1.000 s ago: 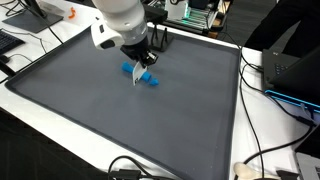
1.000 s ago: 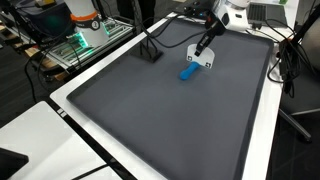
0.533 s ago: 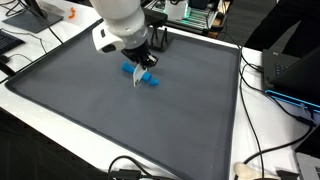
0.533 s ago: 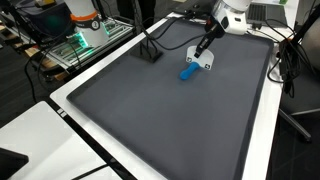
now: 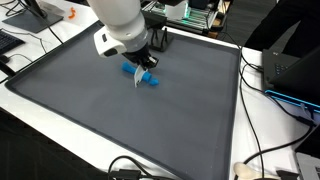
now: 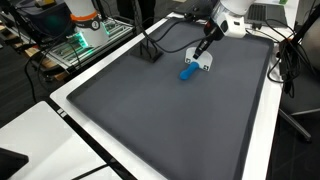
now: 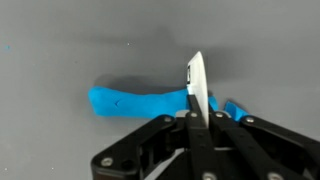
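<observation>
The gripper (image 7: 197, 118) is seen clenched on a thin white flat piece (image 7: 196, 78), which is pinched edge-on between the two black fingers (image 7: 160, 135) in the wrist view. The piece is held upright, with its free end projecting beyond the fingertips.

In both exterior views the gripper (image 5: 140, 65) (image 6: 203, 49) is shown pointing down at the work surface, with the white piece (image 5: 137, 79) (image 6: 205, 63) hanging from it close above the surface.

Directly past the held piece a blue elongated object (image 7: 135, 102) is seen lying flat. In the wrist view the white piece is set crosswise over one end of it, the longer part of the blue object extending to one side. Whether the two are touching cannot be told. In the exterior views the blue object (image 5: 150, 80) (image 6: 187, 72) is found just beside the lower edge of the white piece.

The blue object is carried by a dark grey mat (image 5: 110, 125) (image 6: 160, 120), toward its far part in an exterior view. The mat is laid on a white table (image 5: 255, 120) (image 6: 70, 105).

A black stand (image 6: 150, 54) is placed on the mat, apart from the blue object. Black cables (image 5: 265, 150) are strewn along the table edge.
</observation>
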Robot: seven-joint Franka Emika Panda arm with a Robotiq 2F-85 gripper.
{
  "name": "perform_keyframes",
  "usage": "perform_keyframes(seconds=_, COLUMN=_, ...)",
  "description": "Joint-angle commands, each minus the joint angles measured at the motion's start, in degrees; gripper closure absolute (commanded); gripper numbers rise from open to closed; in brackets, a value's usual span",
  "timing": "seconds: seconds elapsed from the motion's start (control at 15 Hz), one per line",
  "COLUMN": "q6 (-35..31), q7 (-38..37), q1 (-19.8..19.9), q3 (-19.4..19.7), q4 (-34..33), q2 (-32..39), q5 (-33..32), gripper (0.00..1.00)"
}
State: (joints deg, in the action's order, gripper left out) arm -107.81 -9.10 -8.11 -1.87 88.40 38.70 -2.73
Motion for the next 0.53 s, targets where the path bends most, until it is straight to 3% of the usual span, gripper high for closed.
perform_keyframes(seconds=0.0, q6=1.3, q7=1.5, q1=0.4, q3=-0.3, q4=1.1, q2=1.2, q5=0.3, gripper=0.99)
perform_keyframes(seconds=0.47, q6=2.4, q7=3.1, q1=0.8, q3=-0.8, q4=3.1, q2=-0.7, q5=1.1, gripper=0.99)
